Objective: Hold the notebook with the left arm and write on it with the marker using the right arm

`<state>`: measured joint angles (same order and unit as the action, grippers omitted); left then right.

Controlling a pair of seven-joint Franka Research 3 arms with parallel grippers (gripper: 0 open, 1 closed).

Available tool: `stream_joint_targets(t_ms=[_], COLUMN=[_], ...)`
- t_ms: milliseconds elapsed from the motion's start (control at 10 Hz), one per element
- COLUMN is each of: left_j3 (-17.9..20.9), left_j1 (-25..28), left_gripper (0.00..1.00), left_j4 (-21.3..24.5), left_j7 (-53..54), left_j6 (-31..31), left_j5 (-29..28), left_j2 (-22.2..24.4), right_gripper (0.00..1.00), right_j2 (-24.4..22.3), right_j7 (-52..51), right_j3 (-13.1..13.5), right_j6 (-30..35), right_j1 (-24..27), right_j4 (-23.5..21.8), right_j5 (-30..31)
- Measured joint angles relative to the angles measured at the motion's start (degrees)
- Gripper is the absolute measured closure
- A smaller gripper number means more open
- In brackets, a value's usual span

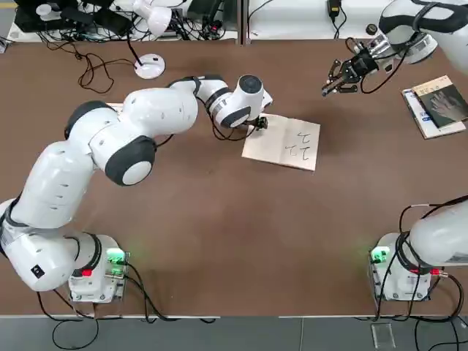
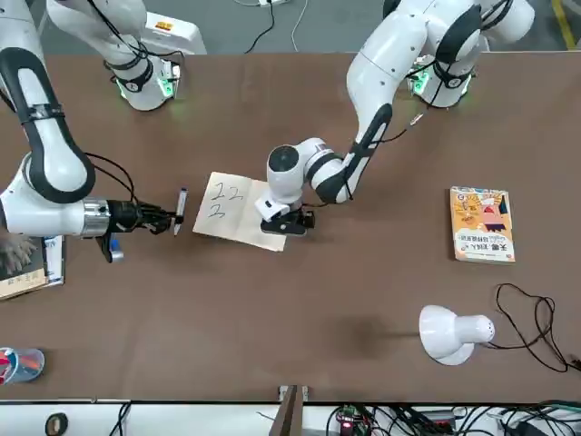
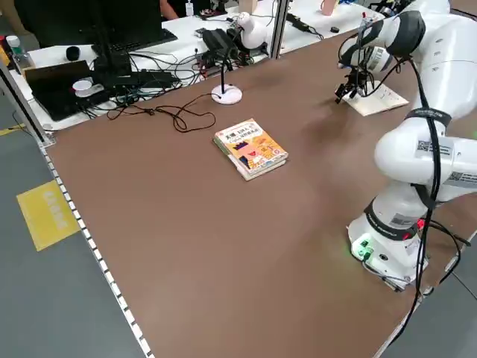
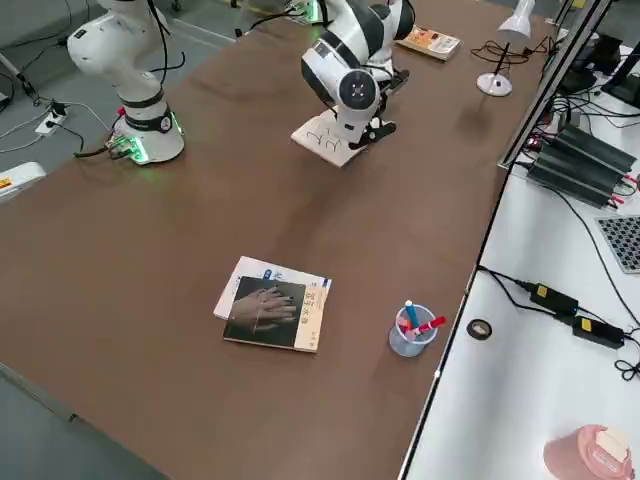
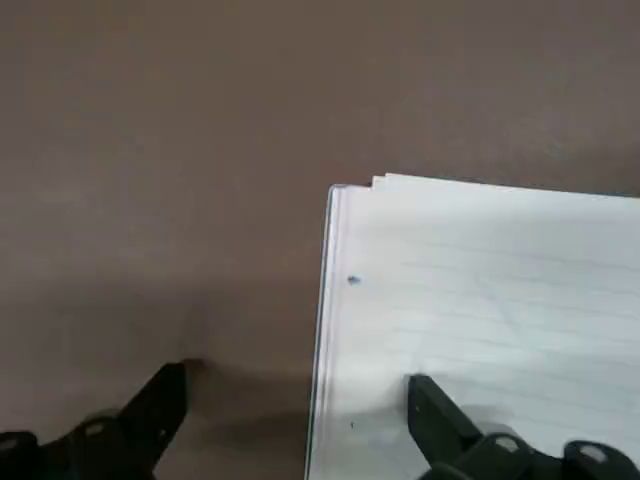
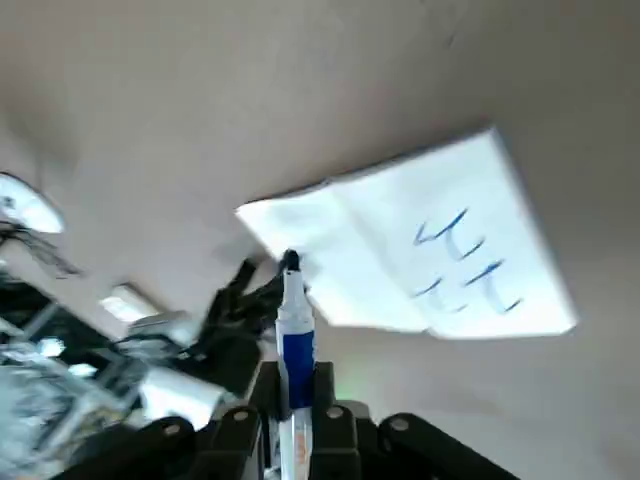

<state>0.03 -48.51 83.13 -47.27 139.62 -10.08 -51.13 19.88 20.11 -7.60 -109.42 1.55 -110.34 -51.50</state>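
The cream-white notebook point(image 1: 284, 143) lies open on the brown table with a few dark handwritten strokes on its page point(image 2: 227, 202). My left gripper point(image 1: 257, 124) is low at the notebook's corner. In the left wrist view it point(image 5: 295, 400) is open and straddles the pad's edge, with one finger point(image 5: 432, 408) on the paper and the other over the bare table. My right gripper point(image 1: 342, 76) hovers off the pad to the far right of it, shut on the marker point(image 6: 293, 322). The marker point(image 2: 182, 208) stands apart from the paper.
A dark-covered book point(image 1: 439, 106) lies at the right edge beyond the right gripper. An orange illustrated book point(image 2: 482, 224) lies on the left arm's side. A white desk lamp point(image 1: 150, 67) with its cable stands at the far side. A clear cup of pens point(image 4: 410, 332) is near the far right corner.
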Motion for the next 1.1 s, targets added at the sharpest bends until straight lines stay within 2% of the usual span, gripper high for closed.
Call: stream_joint_targets(t_ms=[400,800,1100], left_j3=[0.0,0.0,0.0], left_j1=[0.0,0.0,0.0], left_gripper=[0.0,0.0,0.0], left_j4=[0.0,0.0,0.0], left_j7=[0.0,0.0,0.0], left_j6=[0.0,0.0,0.0], left_j5=[0.0,0.0,0.0], left_j2=[0.0,0.0,0.0], right_gripper=[0.83,0.83,0.83], right_j2=[0.0,0.1,0.1], right_j7=[0.8,0.6,-3.8], right_j3=[0.3,0.3,0.2], right_j6=[0.1,0.1,-0.2], right_j1=[0.1,0.1,-0.2], right_j4=[-5.5,-11.3,-14.9], right_j5=[-10.5,-15.3,-19.2])
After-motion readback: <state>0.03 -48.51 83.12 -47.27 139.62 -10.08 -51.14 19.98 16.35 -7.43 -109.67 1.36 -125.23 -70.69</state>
